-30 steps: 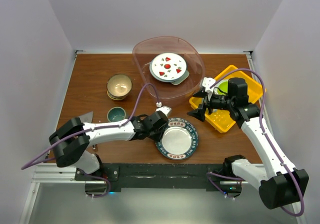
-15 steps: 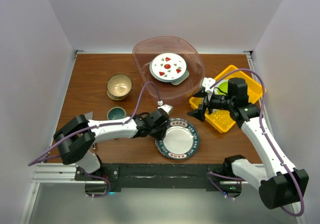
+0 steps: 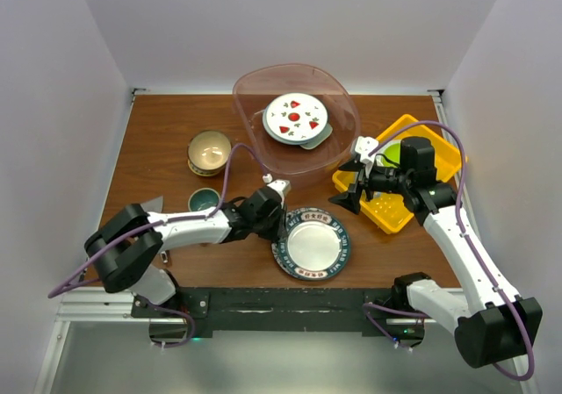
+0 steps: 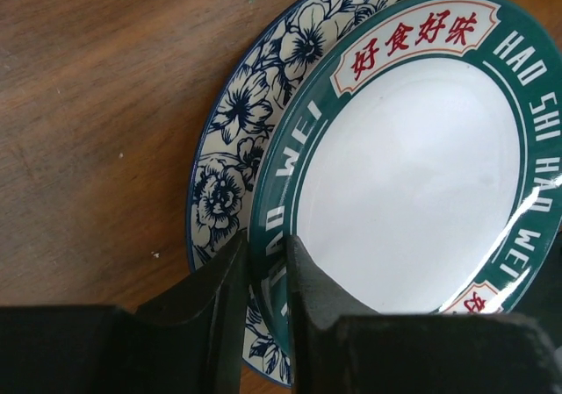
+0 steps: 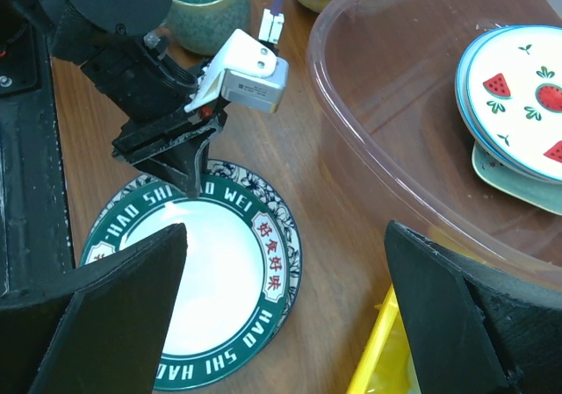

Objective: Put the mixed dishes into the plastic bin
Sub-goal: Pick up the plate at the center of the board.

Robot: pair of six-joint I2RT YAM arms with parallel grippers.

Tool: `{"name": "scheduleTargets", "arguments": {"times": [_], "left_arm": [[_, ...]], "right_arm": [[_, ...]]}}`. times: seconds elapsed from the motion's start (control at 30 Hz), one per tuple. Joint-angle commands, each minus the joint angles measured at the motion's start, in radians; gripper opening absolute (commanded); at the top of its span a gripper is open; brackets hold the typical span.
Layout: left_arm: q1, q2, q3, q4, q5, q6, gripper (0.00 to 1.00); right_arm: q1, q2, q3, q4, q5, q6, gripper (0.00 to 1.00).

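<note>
A dark-green-rimmed plate point(image 3: 312, 245) point(image 4: 413, 157) lies on a blue floral plate point(image 4: 237, 148) near the table's front. My left gripper point(image 3: 279, 225) point(image 4: 263, 240) pinches the green plate's left rim, one finger on either side. In the right wrist view the left gripper point(image 5: 195, 179) is at that rim too. The plastic bin point(image 3: 255, 87) point(image 5: 378, 148) at the back holds a strawberry plate point(image 3: 296, 116) on a mint tray point(image 3: 320, 137). A tan bowl point(image 3: 210, 151) and a teal mug point(image 3: 205, 202) stand on the left. My right gripper point(image 3: 351, 197) point(image 5: 285, 229) hovers open, right of the plates.
A yellow perforated tray point(image 3: 439, 153) with a lime-green plate point(image 3: 391, 155) sits at the right, under my right arm. The bin's near wall rises just behind the stacked plates. White walls enclose the table on three sides.
My left gripper's jaws have narrowed onto the green plate's rim and its wrist has drawn slightly left. The right arm has not moved.
</note>
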Motion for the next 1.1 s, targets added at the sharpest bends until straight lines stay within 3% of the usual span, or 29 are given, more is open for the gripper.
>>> {"name": "scheduleTargets", "arguments": {"times": [0.0,0.4,1.07], "left_arm": [[0.016,-0.061,-0.038,0.071,0.032,-0.013,0.0],[0.077,-0.289,-0.139,0.194,0.081,-0.019,0.0],[0.154,-0.515,-0.194,0.149,0.09,-0.016,0.0]], "right_arm": [[-0.004,-0.014,0.005,-0.002,-0.008,-0.019,0.98],[-0.002,-0.014,0.001,-0.002,-0.013,-0.022,0.98],[-0.004,0.008,-0.003,-0.002,-0.026,-0.019,0.98]]}}
